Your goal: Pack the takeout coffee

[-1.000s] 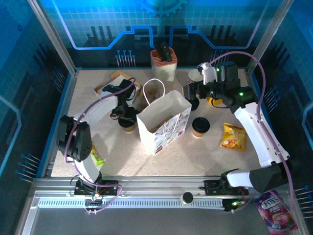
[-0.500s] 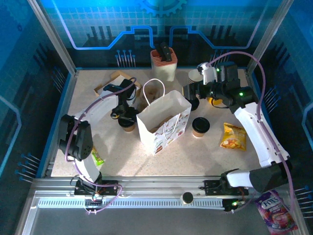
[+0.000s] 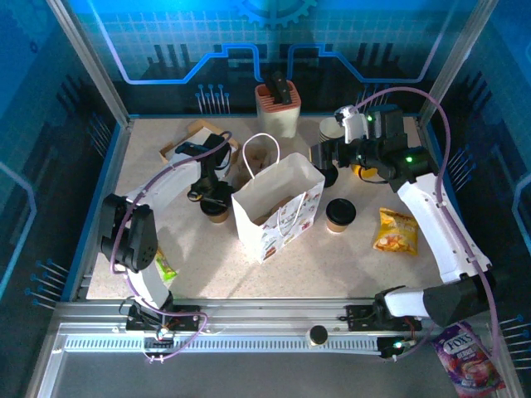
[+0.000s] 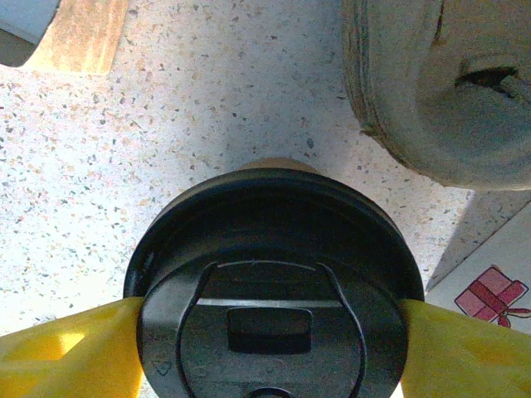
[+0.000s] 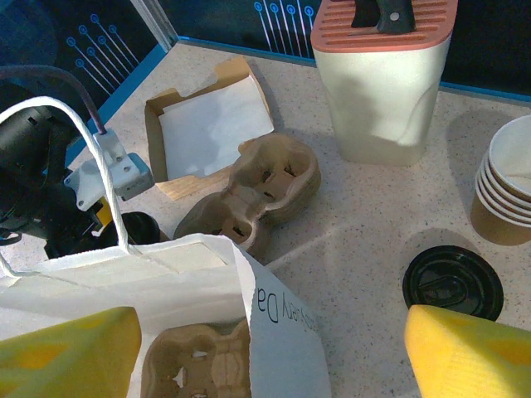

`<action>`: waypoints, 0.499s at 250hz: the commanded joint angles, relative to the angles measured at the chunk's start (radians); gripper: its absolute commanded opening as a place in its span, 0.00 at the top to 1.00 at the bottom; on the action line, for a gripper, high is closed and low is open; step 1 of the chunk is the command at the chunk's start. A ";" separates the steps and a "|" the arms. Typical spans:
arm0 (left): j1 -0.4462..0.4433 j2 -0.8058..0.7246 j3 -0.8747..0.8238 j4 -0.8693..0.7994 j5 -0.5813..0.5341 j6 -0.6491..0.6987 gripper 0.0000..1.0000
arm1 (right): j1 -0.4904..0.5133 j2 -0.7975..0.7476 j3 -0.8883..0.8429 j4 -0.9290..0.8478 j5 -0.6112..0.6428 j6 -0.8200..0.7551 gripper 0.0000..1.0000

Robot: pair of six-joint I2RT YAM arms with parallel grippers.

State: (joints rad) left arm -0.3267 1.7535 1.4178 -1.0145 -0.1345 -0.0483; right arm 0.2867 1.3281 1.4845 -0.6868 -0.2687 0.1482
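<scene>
1. On the left gripper [image 4: 265, 358], one yellow finger [image 4: 66, 352] at each side of a takeout coffee cup [image 4: 267, 249], level with the lid's rim. Impossible to tell whether pressing it or merely alongside.
2. That cup upright just left of the white paper bag [image 3: 278, 207]. Tan paper wall, round black plastic lid with a raised ring and a small rectangular sip slot. No writing legible on it.
3. On the right gripper [image 5: 265, 356], above the bag's rear right corner, yellow fingers spread wide with nothing between them.
4. Just right of the bag, a second lidded cup [image 3: 339, 214], upright, apart from both grippers, with the same tan wall and black lid.
5. On the bag, dark letters "Da" on one wall and a pink gift-box picture [image 4: 489, 298] on another. Inside it, a pulp cup carrier [image 5: 195, 365].
6. Behind the bag, another pulp carrier [image 5: 257, 195], a knife block [image 5: 383, 75], a stack of lidless cups [image 5: 506, 186] and a loose black lid [image 5: 452, 282].
7. Well to the right of the bag and nearer, a purple pouch [image 3: 466, 355] marked "FOXS".
</scene>
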 commanded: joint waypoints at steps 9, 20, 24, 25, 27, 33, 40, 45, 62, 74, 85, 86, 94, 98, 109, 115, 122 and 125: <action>-0.006 0.005 0.007 -0.025 -0.001 0.012 0.29 | -0.008 -0.008 -0.012 0.013 -0.003 -0.018 0.16; -0.006 -0.001 0.009 -0.024 0.002 0.012 0.30 | -0.008 -0.008 -0.013 0.012 -0.001 -0.018 0.16; -0.006 -0.003 0.009 -0.024 0.003 0.013 0.30 | -0.008 -0.008 -0.013 0.011 -0.001 -0.017 0.16; -0.006 -0.003 0.009 -0.025 0.003 0.013 0.30 | -0.008 -0.008 -0.013 0.012 -0.001 -0.017 0.16; -0.005 -0.004 0.009 -0.025 0.003 0.012 0.30 | -0.008 -0.009 -0.013 0.012 -0.001 -0.017 0.16; -0.005 -0.008 0.009 -0.024 0.003 0.013 0.31 | -0.008 -0.009 -0.013 0.012 -0.001 -0.017 0.16; -0.005 -0.011 0.010 -0.026 0.003 0.013 0.31 | -0.008 -0.010 -0.012 0.012 -0.001 -0.017 0.16; -0.003 -0.014 0.009 -0.026 0.003 0.014 0.31 | -0.008 -0.009 -0.012 0.012 -0.001 -0.018 0.16; -0.002 -0.023 0.005 -0.029 0.004 0.013 0.32 | -0.009 -0.009 -0.010 0.011 0.002 -0.021 0.16; 0.000 -0.029 0.003 -0.029 0.006 0.013 0.32 | -0.010 -0.009 -0.009 0.012 0.004 -0.021 0.16; 0.002 -0.035 -0.002 -0.029 0.011 0.012 0.32 | -0.010 -0.009 -0.009 0.010 0.003 -0.020 0.16; 0.003 -0.035 -0.003 -0.029 0.012 0.011 0.32 | -0.010 -0.009 -0.009 0.011 0.003 -0.020 0.16; 0.003 -0.041 -0.006 -0.029 0.015 0.010 0.32 | -0.009 -0.008 -0.007 0.012 0.002 -0.021 0.16; 0.004 -0.043 -0.008 -0.027 0.015 0.010 0.32 | -0.009 -0.007 -0.007 0.011 0.002 -0.021 0.16; 0.007 -0.049 -0.016 -0.025 0.019 0.009 0.33 | -0.009 -0.007 -0.007 0.011 0.002 -0.021 0.16; 0.009 -0.053 -0.019 -0.023 0.021 0.006 0.33 | -0.010 -0.007 -0.009 0.011 0.002 -0.021 0.16; 0.010 -0.055 -0.023 -0.021 0.024 0.005 0.33 | -0.011 -0.006 -0.009 0.011 0.002 -0.021 0.16; 0.012 -0.056 -0.025 -0.020 0.027 0.004 0.33 | -0.011 -0.006 -0.009 0.012 0.001 -0.022 0.15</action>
State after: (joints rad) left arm -0.3244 1.7424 1.4155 -1.0161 -0.1337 -0.0490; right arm 0.2867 1.3281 1.4845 -0.6868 -0.2687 0.1444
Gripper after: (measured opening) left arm 0.676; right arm 0.841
